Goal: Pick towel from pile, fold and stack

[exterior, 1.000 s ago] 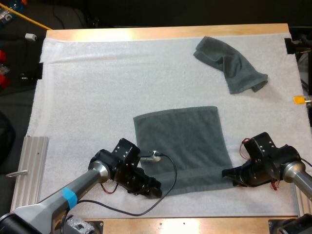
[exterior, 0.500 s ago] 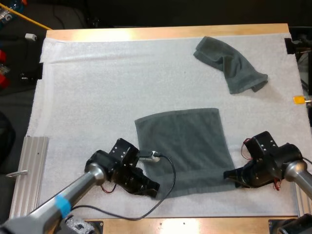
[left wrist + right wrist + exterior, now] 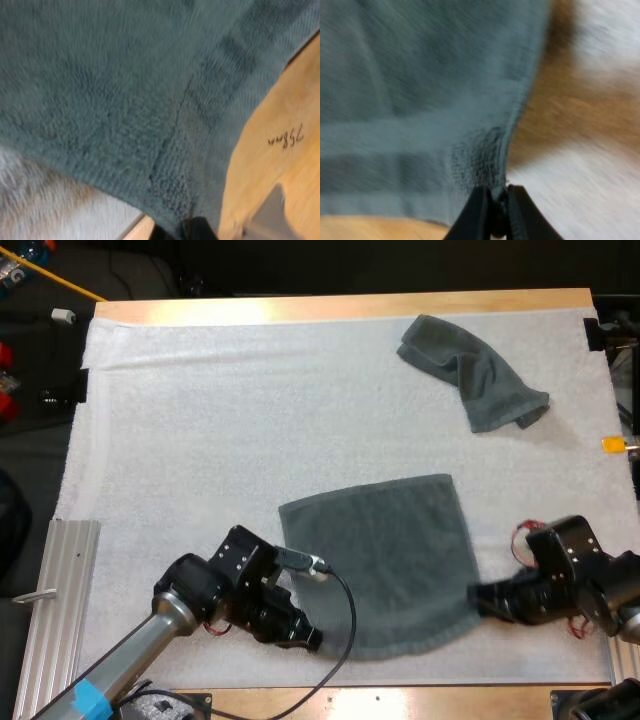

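A dark grey-green towel [image 3: 385,560] lies spread out, its near corners raised, on the white mat near the table's front edge. My left gripper [image 3: 310,637] is shut on the towel's near left corner [image 3: 175,210]. My right gripper [image 3: 480,598] is shut on the near right corner, and its black fingers [image 3: 475,215] pinch the towel's hem [image 3: 495,170]. A second towel [image 3: 473,370], crumpled, lies at the mat's far right.
The white mat [image 3: 200,440] covers most of the wooden table. A ribbed metal rail [image 3: 55,590] lies along the left edge. The table's wooden front edge [image 3: 400,700] runs just beyond both grippers.
Both grippers have risen and lifted the spread towel's near corners with them. The crumpled towel has not moved.
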